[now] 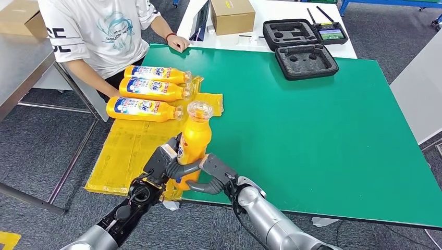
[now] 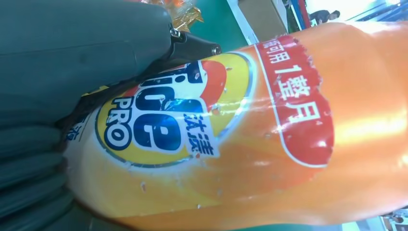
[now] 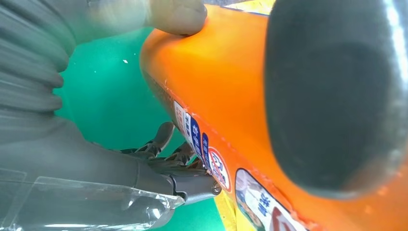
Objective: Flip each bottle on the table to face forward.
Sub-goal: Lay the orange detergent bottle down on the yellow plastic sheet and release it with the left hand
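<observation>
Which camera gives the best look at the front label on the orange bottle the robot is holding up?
The left wrist view: the held bottle has its front label close and readable. The head view shows the whole bottle upright between both hands, its label mostly hidden. The right wrist view shows only its orange side and a sliver of label.

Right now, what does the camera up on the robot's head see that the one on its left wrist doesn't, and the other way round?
Only the head view shows three orange bottles lying side by side on yellow plastic, the green table, a seated person, black foam cases and the right hand. Only the left wrist view shows the held bottle's label close enough to read "PRO" and the red banner. Both share the upright orange bottle and the left hand gripping it.
</observation>
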Robot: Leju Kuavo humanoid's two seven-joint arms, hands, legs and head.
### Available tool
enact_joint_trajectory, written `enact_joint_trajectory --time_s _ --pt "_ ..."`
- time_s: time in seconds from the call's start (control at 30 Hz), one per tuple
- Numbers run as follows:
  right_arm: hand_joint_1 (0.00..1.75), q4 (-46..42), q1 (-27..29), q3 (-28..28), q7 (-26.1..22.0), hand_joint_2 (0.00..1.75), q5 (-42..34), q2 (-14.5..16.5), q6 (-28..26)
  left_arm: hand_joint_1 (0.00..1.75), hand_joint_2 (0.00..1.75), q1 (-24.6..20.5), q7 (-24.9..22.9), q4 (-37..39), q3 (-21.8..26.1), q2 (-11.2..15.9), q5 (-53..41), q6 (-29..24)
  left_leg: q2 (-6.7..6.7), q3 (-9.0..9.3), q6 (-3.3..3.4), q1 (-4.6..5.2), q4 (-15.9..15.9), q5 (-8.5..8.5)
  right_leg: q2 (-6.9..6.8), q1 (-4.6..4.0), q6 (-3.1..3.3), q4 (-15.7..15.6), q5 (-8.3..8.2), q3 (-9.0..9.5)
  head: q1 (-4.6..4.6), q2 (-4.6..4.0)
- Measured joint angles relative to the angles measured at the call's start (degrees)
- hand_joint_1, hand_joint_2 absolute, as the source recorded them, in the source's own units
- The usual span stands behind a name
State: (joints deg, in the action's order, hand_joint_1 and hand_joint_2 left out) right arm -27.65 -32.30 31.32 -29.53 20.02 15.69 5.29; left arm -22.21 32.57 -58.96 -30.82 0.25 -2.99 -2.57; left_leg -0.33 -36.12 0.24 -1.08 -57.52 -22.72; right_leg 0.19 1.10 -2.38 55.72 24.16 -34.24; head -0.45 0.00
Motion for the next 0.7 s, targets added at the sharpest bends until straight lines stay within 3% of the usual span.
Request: enact_joint_trajectory --time_s 0.07,0.1,0.13,0.27,0.47,0.7 --pt "0.24 0.1 -0.1 0.1 0.0 1.75 0.1 0.0 -0.5 1.75 1.75 0.1 0.0 -0.2 0.1 0.1 0.2 -0.1 0.0 0.0 0.0 0.0 0.0 0.0 0.0 0.0 0.0 0.0 0.0 0.0 0.01 0.0" --pt "0.0 0.1 0.0 0.2 -0.1 1.75 0.3 0.0 -0.9 1.75 1.75 0.2 -0.1 -0.3 0.2 0.2 0.3 -0.4 0.0 0.0 0.0 0.0 0.0 0.0 0.0 0.0 0.0 0.0 0.0 0.0 0.01 0.0" --pt "0.0 0.1 0.1 0.2 -0.3 1.75 0.4 0.0 -1.6 1.75 1.75 0.4 -0.2 -0.6 0.3 0.3 0.3 -0.8 0.01 0.0 0.0 0.0 0.0 0.0 0.0 0.0 0.0 0.0 0.0 0.0 0.0 0.0" --pt "0.0 -0.4 0.8 0.3 -1.5 0.0 0.2 -0.1 -4.0 1.75 1.75 1.0 -0.3 -1.4 1.0 0.9 -0.4 -3.6 0.01 0.0 0.0 0.0 0.0 0.0 0.0 -0.01 0.0 0.0 0.0 -0.01 0.0 -0.01" --pt "0.0 -6.7 3.4 -0.2 -5.8 0.0 -1.2 -1.0 -9.6 1.75 1.75 1.1 0.3 -2.0 3.8 1.5 -4.3 -13.2 0.01 0.01 0.0 -0.01 0.0 0.0 0.0 -0.01 0.0 0.0 0.0 -0.01 0.0 0.0" --pt "0.0 -25.9 10.7 -2.0 -7.6 0.0 -3.2 -4.8 -12.0 1.75 1.75 1.2 0.7 -1.6 10.0 2.4 -6.4 -19.0 0.0 0.0 0.0 0.0 0.0 -0.01 0.0 0.0 0.0 0.0 0.0 -0.02 0.01 0.0"
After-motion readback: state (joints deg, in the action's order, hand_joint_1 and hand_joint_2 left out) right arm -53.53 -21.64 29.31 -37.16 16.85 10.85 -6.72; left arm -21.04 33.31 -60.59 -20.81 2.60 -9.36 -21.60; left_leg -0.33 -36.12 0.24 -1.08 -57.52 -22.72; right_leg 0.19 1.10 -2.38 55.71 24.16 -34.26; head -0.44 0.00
